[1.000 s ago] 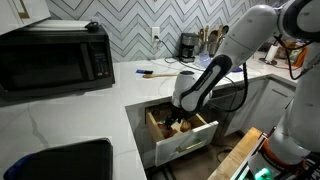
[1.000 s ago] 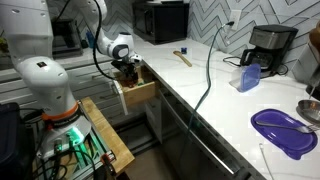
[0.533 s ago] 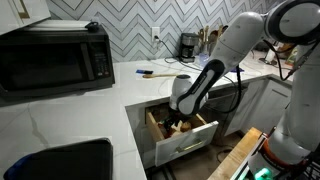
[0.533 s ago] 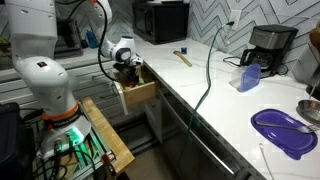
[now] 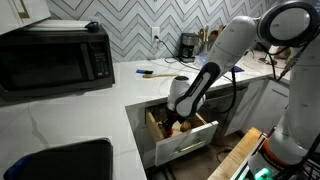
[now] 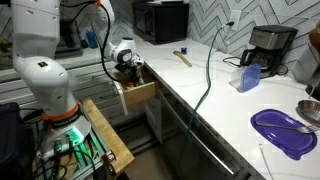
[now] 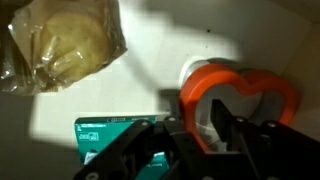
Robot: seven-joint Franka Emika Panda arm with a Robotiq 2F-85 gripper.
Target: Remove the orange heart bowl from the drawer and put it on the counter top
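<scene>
Down in the wrist view, gripper (image 7: 200, 132) sits at frame bottom w/ its two fingers (image 7: 222, 128) astride the left wall of the orange heart bowl (image 7: 245, 95): one inside, one outside, closing around the rim but not yet pinching it. Bowl rests on the pale floor of the drawer (image 7: 150, 75), just right of a green item (image 7: 108, 135); a clear bag w/ yellowish food (image 7: 62, 40) lies top left, apart.

At the exterior view from the microwave (image 5: 55, 58) side, arm (image 5: 215, 65) bends down into the open drawer (image 5: 188, 145) below the counter top (image 5: 70, 115); gripper (image 5: 176, 122) hides the bowl.

Over in the exterior view along the counter top (image 6: 215, 105), gripper (image 6: 128, 72) is inside the pulled-out drawer (image 6: 140, 96); bowl too small to make out. Coffee maker (image 6: 268, 45) stands far right.
</scene>
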